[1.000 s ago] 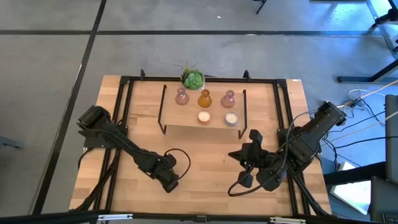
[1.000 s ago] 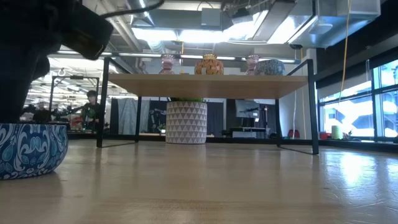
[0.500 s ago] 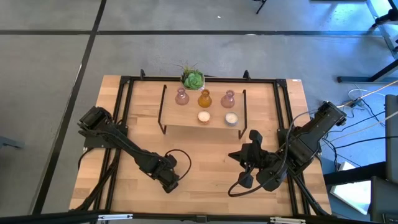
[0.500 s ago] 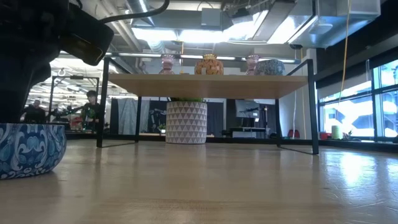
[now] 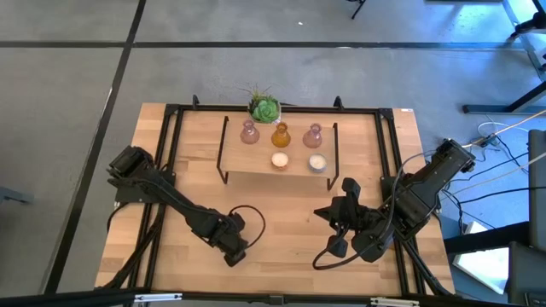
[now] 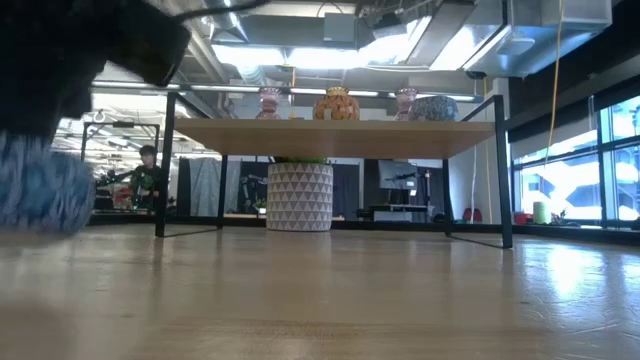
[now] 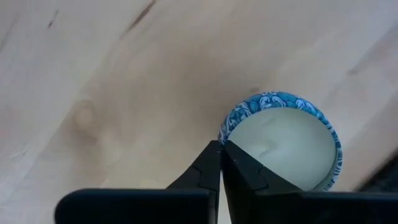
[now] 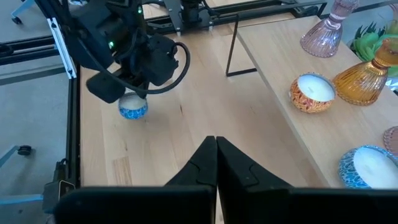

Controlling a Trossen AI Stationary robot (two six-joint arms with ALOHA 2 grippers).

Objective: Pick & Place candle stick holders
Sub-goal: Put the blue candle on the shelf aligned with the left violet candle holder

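Note:
My left gripper (image 7: 221, 148) stands near the table's front left, pointing down, shut on a low round blue-patterned candle stick holder (image 7: 286, 143) with white wax. That holder (image 8: 132, 109) shows below the gripper in the right wrist view and blurred (image 6: 40, 185) in the low view. On the wooden shelf (image 5: 256, 175) stand two pink glass holders (image 5: 249, 132) (image 5: 313, 135), an amber one (image 5: 281, 135) and two low round ones (image 5: 280, 159) (image 5: 316, 162). My right gripper (image 8: 216, 142) waits shut, raised at the front right. My left gripper pinches the holder's rim (image 7: 226, 133) at one spot on its side, one finger over the wax inside and the other outside the wall. The fingers come from above, pointing down. In the low view the holder hangs a little above the table.
A green spiky plant (image 5: 264, 108) in a white patterned pot (image 6: 299, 196) stands behind the shelf at the far edge. The shelf rests on thin black legs (image 6: 160, 165). Black frame rails (image 5: 166, 153) run along the table's sides. Bare wood lies between the shelf and both grippers.
The blue-patterned holder under my left gripper stood on the table in the low view. It now sits higher in that view, off the wood and blurred. The arms show in the same places in the high view.

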